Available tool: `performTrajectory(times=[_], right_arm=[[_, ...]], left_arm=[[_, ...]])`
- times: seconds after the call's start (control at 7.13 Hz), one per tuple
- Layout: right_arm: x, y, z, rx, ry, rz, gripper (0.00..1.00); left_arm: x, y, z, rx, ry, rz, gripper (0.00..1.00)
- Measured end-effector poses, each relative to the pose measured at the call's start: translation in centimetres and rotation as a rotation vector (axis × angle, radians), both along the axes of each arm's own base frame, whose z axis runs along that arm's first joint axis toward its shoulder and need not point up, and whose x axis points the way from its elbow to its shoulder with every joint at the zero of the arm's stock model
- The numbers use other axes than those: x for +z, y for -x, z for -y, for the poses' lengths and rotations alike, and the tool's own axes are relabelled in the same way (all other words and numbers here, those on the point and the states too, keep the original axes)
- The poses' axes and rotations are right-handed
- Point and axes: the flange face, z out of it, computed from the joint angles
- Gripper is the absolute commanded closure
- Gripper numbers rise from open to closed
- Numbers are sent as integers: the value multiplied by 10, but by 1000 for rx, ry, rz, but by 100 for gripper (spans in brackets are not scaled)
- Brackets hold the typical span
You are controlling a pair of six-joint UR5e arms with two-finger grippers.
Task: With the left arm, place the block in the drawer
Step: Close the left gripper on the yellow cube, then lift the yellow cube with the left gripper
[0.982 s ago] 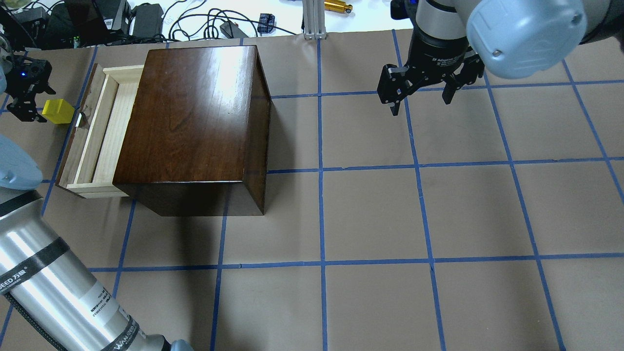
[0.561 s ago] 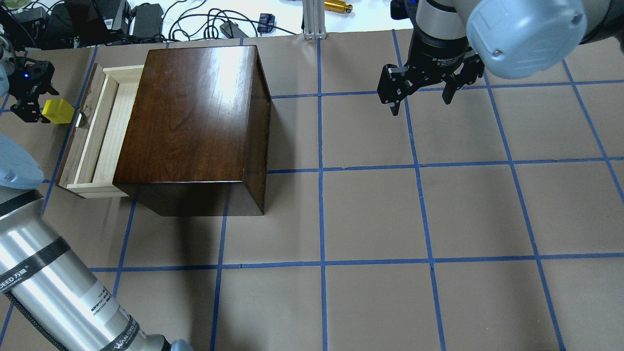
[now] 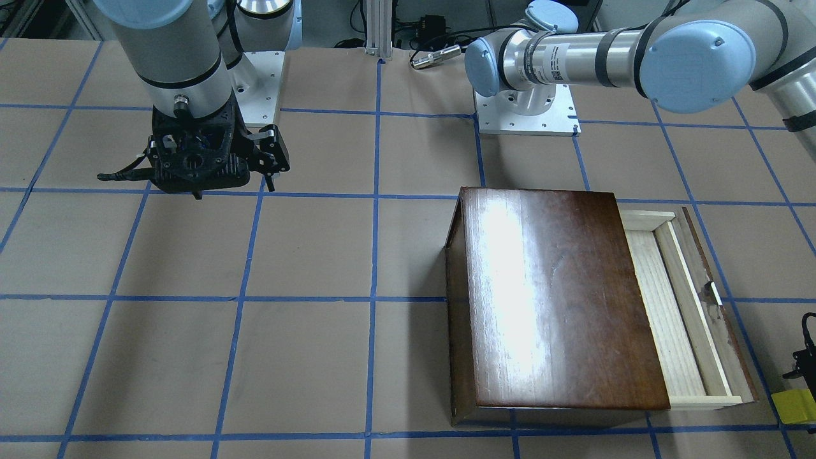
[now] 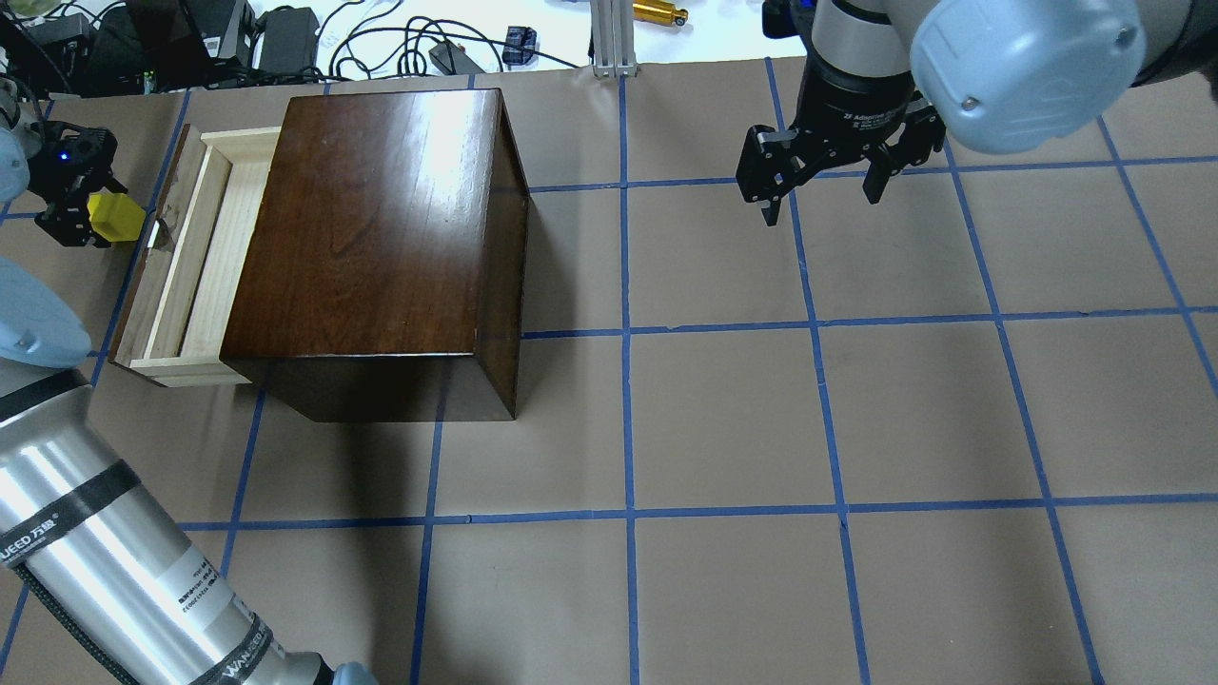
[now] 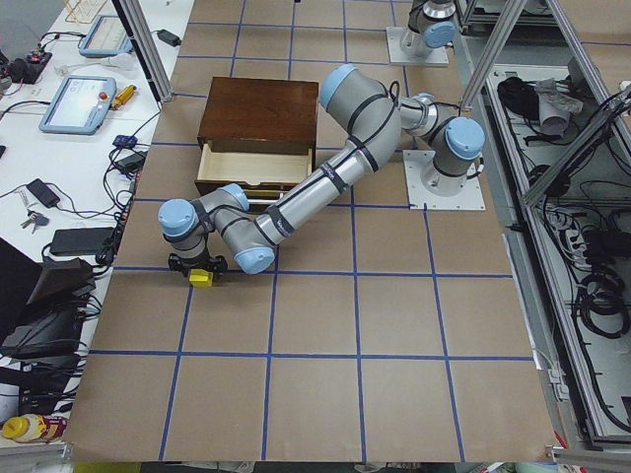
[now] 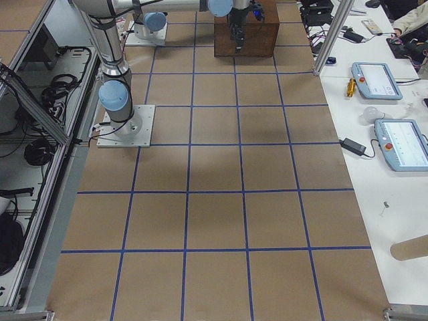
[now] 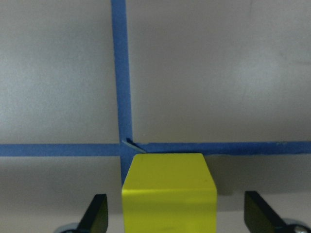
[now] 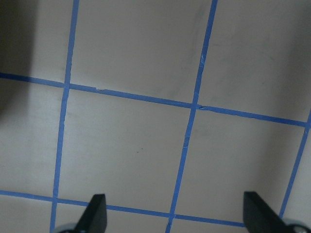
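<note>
The yellow block (image 4: pixel 119 219) lies on the table just left of the open drawer (image 4: pixel 205 257) of the dark-brown box (image 4: pixel 381 219). My left gripper (image 4: pixel 84 211), with its blue light on, is low at the block. In the left wrist view the block (image 7: pixel 167 194) sits between the two fingers (image 7: pixel 97 218) with a gap on each side, so the gripper is open. The block also shows at the edge of the front view (image 3: pixel 794 406) and in the left side view (image 5: pixel 202 280). My right gripper (image 4: pixel 823 195) is open and empty, far to the right over bare table.
The drawer (image 3: pixel 676 306) is pulled out toward the block, and its dark front panel with the white handle (image 4: pixel 155 233) stands right beside it. Cables and devices lie beyond the table's far edge (image 4: pixel 381 48). Blue tape lines grid the brown table.
My left gripper has moved down at the block, and now straddles it. The block, drawer and right arm have not moved.
</note>
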Motion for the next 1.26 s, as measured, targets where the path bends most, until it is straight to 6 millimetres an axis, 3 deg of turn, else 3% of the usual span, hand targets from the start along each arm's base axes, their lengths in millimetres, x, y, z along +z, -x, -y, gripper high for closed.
performTrajectory(times=[0.28,0.56,0.98,1.12,1.26], right_arm=[[0,0,0,-1,0,0,0],[0,0,0,0,0,0,0],[0,0,0,0,0,0,0],[0,0,0,0,0,0,0],[0,0,0,-1,0,0,0]], left_arm=[[-7,0,0,1,-2,-12,3],[-12,-2,0,3,-3,-19,29],[-15,-8,-3,11,5,-27,79],[-15,-8,-3,11,5,-27,87],[-15,-9,-3,12,7,-27,88]])
